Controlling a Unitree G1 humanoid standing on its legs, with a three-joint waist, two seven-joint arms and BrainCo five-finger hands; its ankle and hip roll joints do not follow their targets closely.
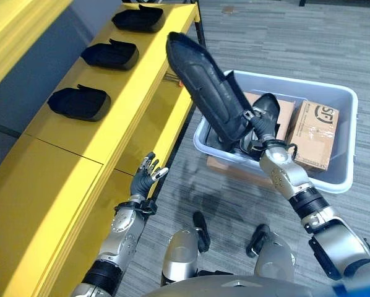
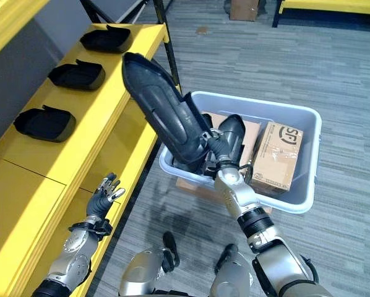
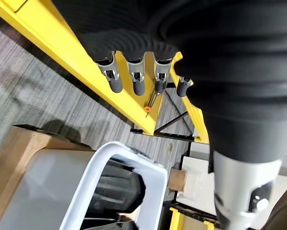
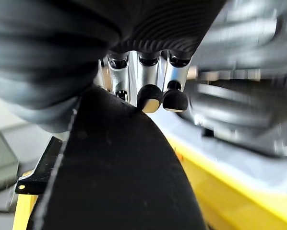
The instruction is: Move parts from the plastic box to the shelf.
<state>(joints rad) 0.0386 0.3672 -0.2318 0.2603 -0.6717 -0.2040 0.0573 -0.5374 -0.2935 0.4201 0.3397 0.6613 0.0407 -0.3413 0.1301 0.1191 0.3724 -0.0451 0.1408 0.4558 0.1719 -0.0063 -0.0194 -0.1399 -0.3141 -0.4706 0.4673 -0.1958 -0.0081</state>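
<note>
A long yellow shelf (image 1: 111,117) runs along the robot's left, three black parts (image 1: 78,103) already lying spaced along its top; a pale plastic box (image 1: 339,179) sits on the floor to the right front, holding cardboard cartons (image 1: 318,133) and more dark parts (image 2: 229,133). Between them, a long black part (image 1: 206,83) hangs above the box's near-left corner, gripped at its lower end by the right hand (image 1: 264,127), fingers curled over its edge in the right wrist view; its long axis slants up and leftward, the free tip reaching over the shelf's front edge, so the next move is judged a leftward carry and a lowering flat. The left hand (image 1: 145,176) hovers open and empty by the shelf's lower front, nearer the shelf; the shelf's dark upright post (image 2: 166,49) stands just behind the tip, a possible snag.
</note>
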